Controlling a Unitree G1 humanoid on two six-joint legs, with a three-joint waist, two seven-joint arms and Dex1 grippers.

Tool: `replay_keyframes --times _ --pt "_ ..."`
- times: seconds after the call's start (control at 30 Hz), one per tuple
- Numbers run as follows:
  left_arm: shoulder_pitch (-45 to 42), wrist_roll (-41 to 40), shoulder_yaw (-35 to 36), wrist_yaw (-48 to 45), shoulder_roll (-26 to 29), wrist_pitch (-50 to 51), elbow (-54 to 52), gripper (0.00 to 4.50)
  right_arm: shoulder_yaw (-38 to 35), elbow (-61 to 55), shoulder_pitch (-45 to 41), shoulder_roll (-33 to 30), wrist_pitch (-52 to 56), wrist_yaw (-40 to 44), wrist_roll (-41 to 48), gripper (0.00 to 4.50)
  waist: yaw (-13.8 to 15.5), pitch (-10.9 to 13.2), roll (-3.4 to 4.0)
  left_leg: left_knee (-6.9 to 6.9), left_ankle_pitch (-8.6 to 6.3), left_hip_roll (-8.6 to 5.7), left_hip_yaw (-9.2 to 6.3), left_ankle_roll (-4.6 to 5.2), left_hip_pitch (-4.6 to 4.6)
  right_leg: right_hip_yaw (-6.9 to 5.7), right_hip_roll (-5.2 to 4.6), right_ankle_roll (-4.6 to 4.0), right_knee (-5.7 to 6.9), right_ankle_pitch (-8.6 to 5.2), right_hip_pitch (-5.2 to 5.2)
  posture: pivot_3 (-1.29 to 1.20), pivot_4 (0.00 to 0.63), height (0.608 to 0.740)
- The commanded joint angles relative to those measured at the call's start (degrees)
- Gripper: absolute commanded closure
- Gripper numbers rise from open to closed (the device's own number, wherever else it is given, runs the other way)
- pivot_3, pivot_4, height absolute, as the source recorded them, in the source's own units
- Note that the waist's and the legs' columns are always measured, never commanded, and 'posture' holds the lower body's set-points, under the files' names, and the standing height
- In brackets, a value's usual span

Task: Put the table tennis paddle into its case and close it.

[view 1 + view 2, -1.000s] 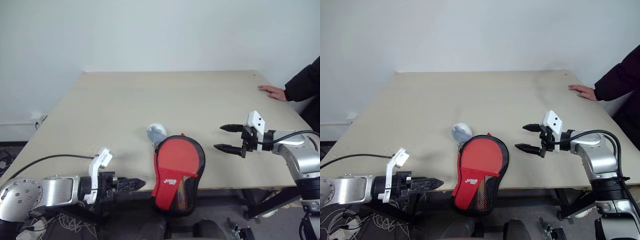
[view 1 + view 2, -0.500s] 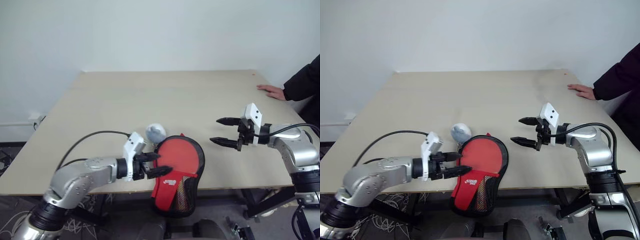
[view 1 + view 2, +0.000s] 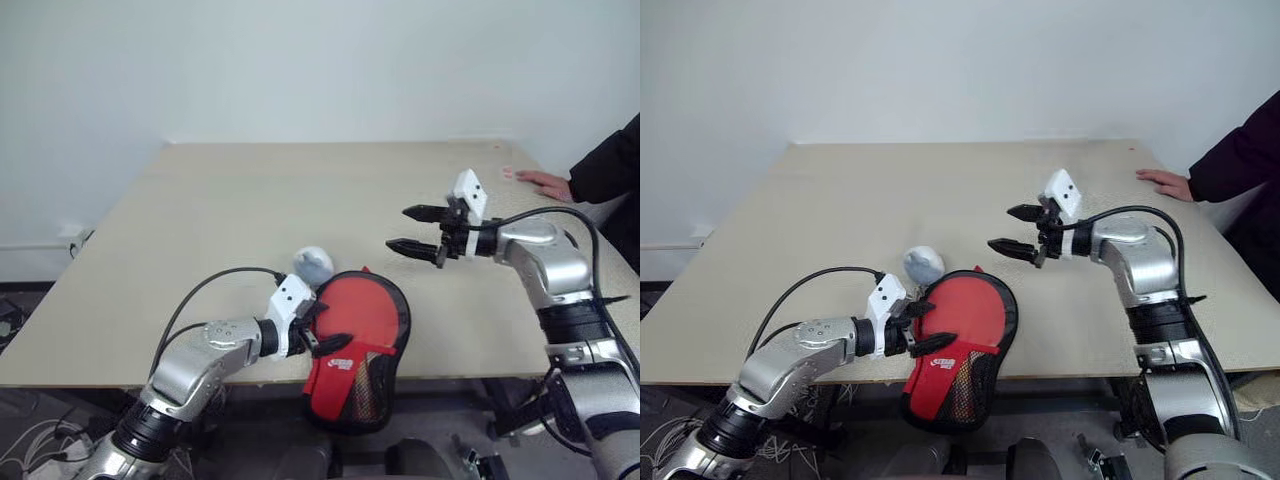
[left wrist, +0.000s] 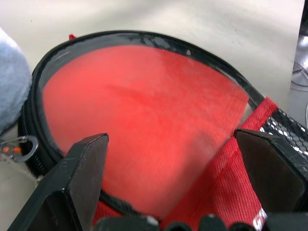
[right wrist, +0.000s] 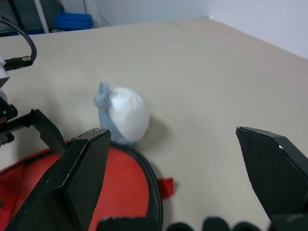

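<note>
Your case (image 3: 356, 345), a paddle-shaped pouch with a red face under clear film, black edging and a mesh lower part, lies at the near edge of the tabletop (image 3: 250, 210), its narrow end hanging past that edge. A red paddle face shows through the clear film. Your left hand (image 3: 328, 326) sits at the case's left rim, fingers spread wide, one over the red face. A small grey-white ball (image 3: 313, 266) rests just beside the case's far left rim. Your right hand (image 3: 410, 230) hovers above the tabletop beyond the case, fingers wide apart, holding nothing. A person's hand (image 3: 545, 183) rests at the tabletop's far right edge.
</note>
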Motion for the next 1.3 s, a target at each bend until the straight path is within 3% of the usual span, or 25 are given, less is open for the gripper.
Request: replay_keyframes --times 0.03,0.5,1.0,1.3 --pt "-1.4 3.9 0.0 0.9 -3.4 -3.4 1.3 0.02 0.9 5.7 -5.2 4.2 -2.1 -2.9 -2.3 0.00 0.0 0.0 0.00 0.01 0.00 -0.01 0.00 0.00 0.01 0.00 0.00 0.00 0.01 0.00 0.00 0.00 0.000 0.721" --pt "-3.6 13.9 -3.2 1.6 -13.8 -8.0 7.8 0.02 3.1 24.0 -13.1 18.5 -8.1 -5.3 -7.2 0.00 -0.3 0.0 0.02 0.03 0.09 -0.09 -0.06 -0.09 0.05 0.03 0.41 -0.07 0.13 0.09 -0.09 0.00 0.000 0.721" --pt "-2.7 17.9 -2.4 0.1 -14.4 -8.5 9.3 0.02 2.9 39.6 -19.2 27.2 -13.1 -8.1 -11.2 0.00 -1.0 0.0 0.05 -0.01 0.34 0.33 -0.18 -0.50 0.17 0.02 0.93 -0.59 0.25 0.40 -0.16 0.00 0.000 0.721" --pt "-1.3 18.3 -1.3 -1.4 -12.4 -8.3 8.3 0.02 3.1 45.4 -20.2 29.0 -15.9 -10.2 -14.3 0.00 -2.1 -0.1 0.06 -0.02 0.44 0.34 -0.21 -0.64 0.22 0.06 1.00 -0.63 0.36 0.43 -0.19 0.00 0.000 0.721"
